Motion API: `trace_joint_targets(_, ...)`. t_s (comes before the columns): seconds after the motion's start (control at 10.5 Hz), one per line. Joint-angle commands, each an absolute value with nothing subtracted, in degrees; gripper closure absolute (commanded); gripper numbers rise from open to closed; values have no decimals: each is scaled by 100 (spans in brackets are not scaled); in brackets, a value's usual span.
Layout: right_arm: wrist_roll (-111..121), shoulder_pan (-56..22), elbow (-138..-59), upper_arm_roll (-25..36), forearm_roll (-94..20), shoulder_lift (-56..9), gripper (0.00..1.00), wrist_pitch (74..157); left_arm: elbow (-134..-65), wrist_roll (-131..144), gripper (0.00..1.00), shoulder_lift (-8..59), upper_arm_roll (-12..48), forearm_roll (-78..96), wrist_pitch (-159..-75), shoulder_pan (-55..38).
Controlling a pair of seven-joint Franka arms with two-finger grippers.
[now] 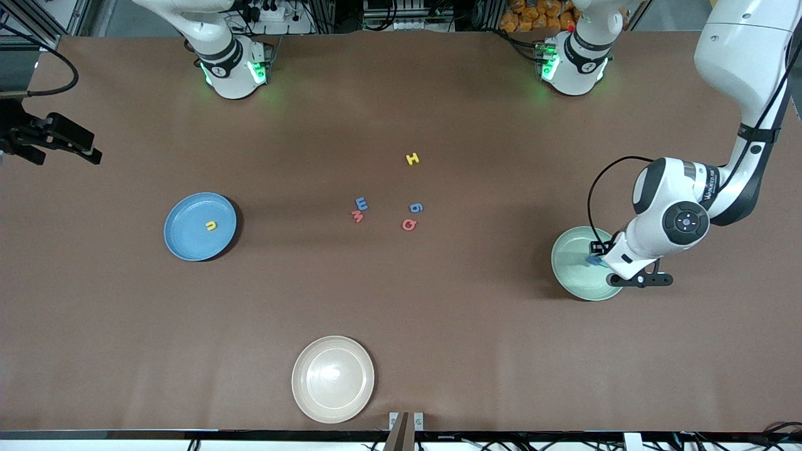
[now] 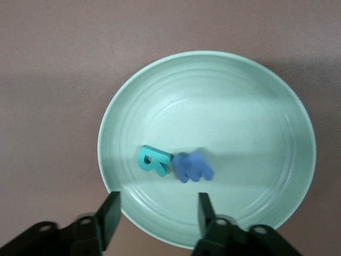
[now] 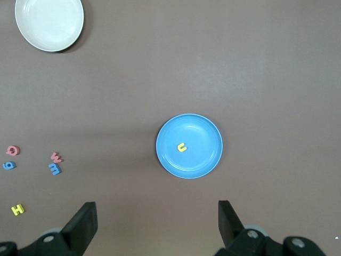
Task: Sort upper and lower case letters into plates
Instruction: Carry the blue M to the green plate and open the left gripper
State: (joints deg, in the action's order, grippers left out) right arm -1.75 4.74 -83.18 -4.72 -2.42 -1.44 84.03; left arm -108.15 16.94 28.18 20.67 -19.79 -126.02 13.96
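Three letters sit sorted, a teal R [image 2: 153,160] and blue letter [image 2: 193,167] in the mint plate [image 1: 567,275] under the spread left gripper [image 2: 155,216], a yellow u [image 1: 212,225] in the blue plate [image 1: 182,241], while five letters [image 1: 388,207] wait mid-table and the right gripper [image 3: 157,224] hangs open over the table beside the blue plate.

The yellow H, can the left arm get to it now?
Probably yes. The yellow H lies alone on bare table, nothing over it. The left tool is open over the mint plate, holding nothing, so it could swing across.
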Motion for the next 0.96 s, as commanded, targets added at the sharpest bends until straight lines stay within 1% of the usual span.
trace_joint_targets(0.0,-264,466,-8279,-457,-316,-167,0,8402,-10697,1897,0,2813,2056,-1881,-12595,1108)
trace_joint_targets(0.29,-264,457,-8279,-457,-316,-167,0,8394,-10661,2510,0,2813,2205,-1837,-12595,617)
trace_joint_targets(0.48,-264,448,-8305,-466,-316,-176,0,8402,-10591,3257,0,2874,2338,-1907,-12595,91)
trace_joint_targets(0.67,-264,344,-8323,-466,-316,-255,0,8411,-10407,3829,0,3127,2347,-1907,-12595,-481)
trace_joint_targets(0.86,-272,299,-8393,-466,-325,-307,0,8472,-10048,4462,0,3453,2338,-1907,-12595,-1192)
